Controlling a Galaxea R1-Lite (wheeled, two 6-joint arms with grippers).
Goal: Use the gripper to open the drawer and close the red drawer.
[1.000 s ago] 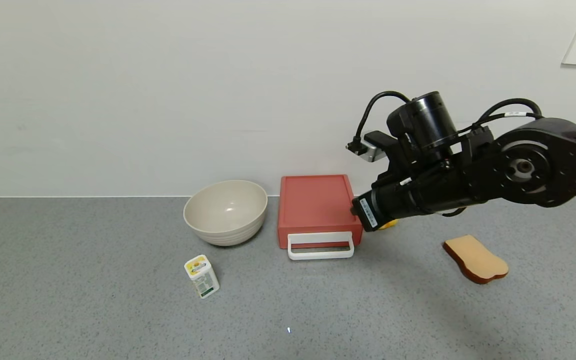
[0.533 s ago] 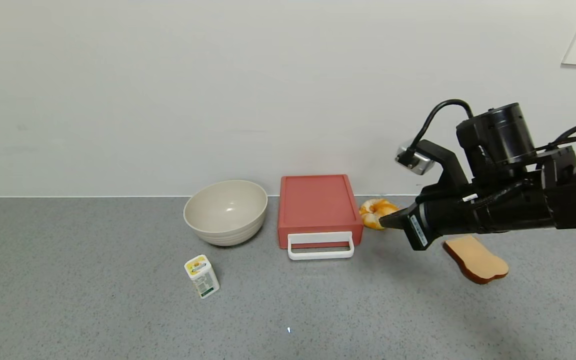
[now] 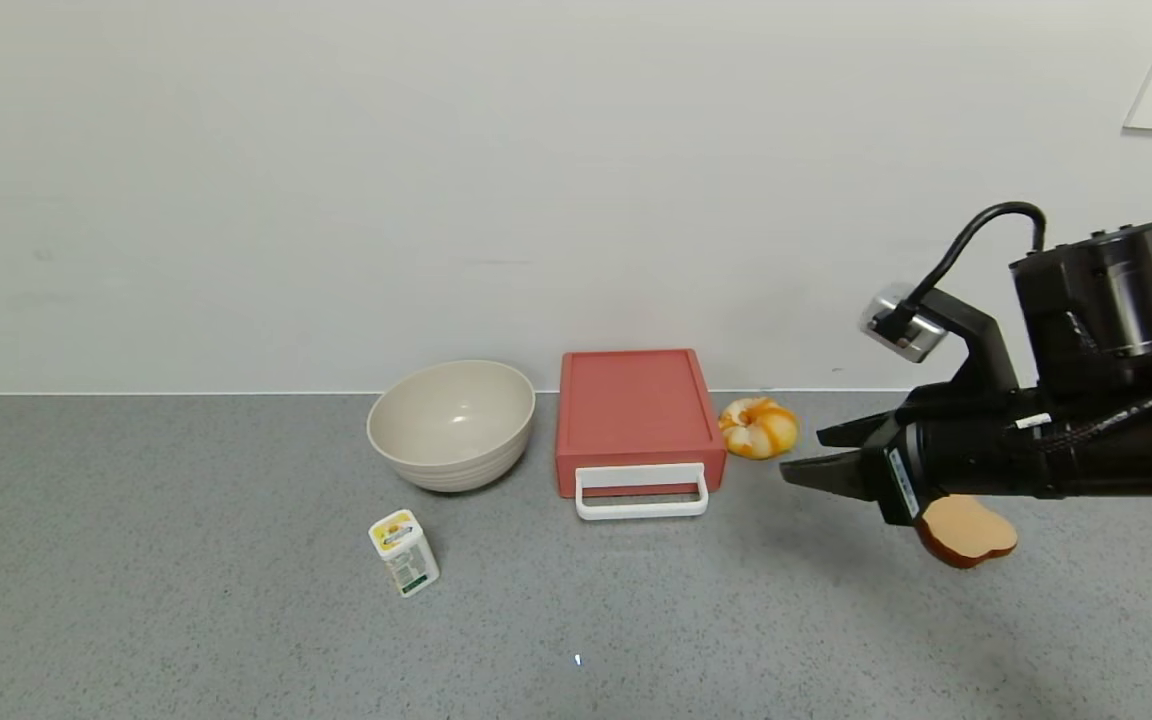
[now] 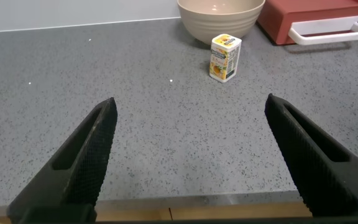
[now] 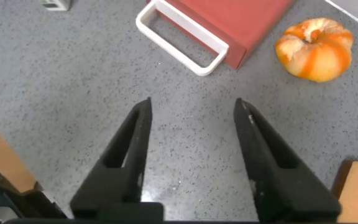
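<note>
The salmon-red drawer [image 3: 636, 410] sits shut against the wall in the head view, its white loop handle [image 3: 642, 492] facing me. It also shows in the right wrist view [image 5: 229, 22] with the handle [image 5: 182, 43], and in the left wrist view [image 4: 309, 15]. My right gripper [image 3: 816, 455] is open and empty, hovering above the table to the right of the drawer, apart from it, fingertips pointing toward it. In its wrist view the right gripper [image 5: 194, 106] hangs over bare table. My left gripper [image 4: 188, 106] is open and empty over the table's near edge.
A beige bowl [image 3: 451, 425] stands left of the drawer. A small white bottle [image 3: 403, 552] lies in front of the bowl. An orange pumpkin-like toy [image 3: 758, 427] sits right of the drawer. A toast slice [image 3: 966, 530] lies under my right arm.
My right gripper has pulled back to the right, away from the drawer's right side, and opened its fingers. The orange toy is now uncovered. The drawer has not moved.
</note>
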